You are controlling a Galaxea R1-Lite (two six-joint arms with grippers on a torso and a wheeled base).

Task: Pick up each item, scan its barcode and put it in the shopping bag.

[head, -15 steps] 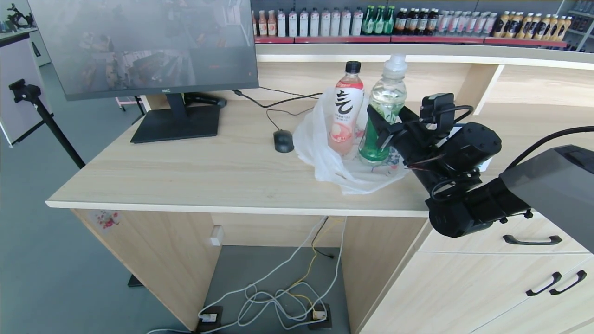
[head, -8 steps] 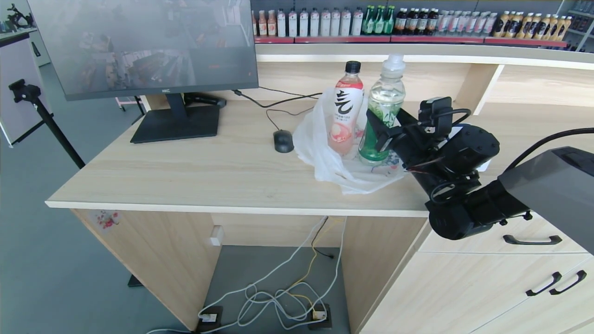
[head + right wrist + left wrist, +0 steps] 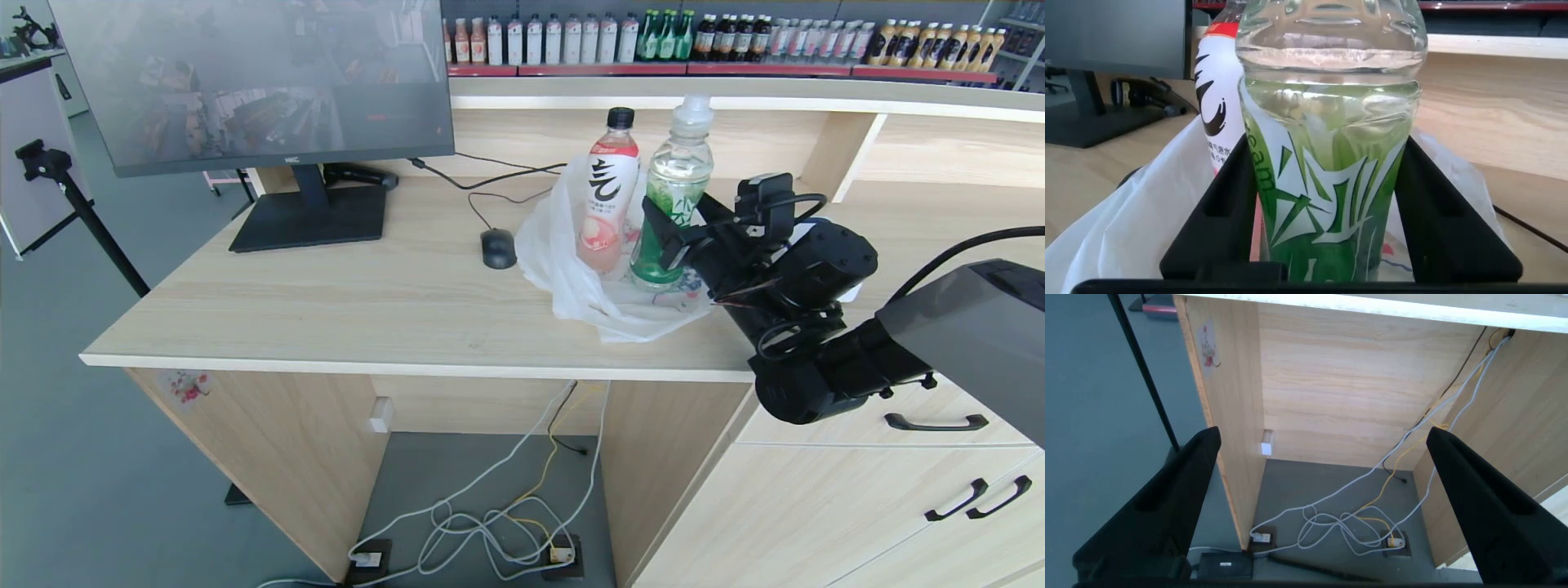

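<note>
White thin plastic, the shopping bag lies slumped open on the wooden table, toward its right end and just beside a black mouse. Two bottles stand upright in it, side by side. On the left is a pink bottle with a black cap. On the right is a green-labelled bottle of clear liquid, its base down among the bag's folds. The right pincer is opening around the green-labelled bottle, with black fingers to either side of the label. The left pincer sits low, facing the space under the table, spread wide with nothing between its fingers.
</note>
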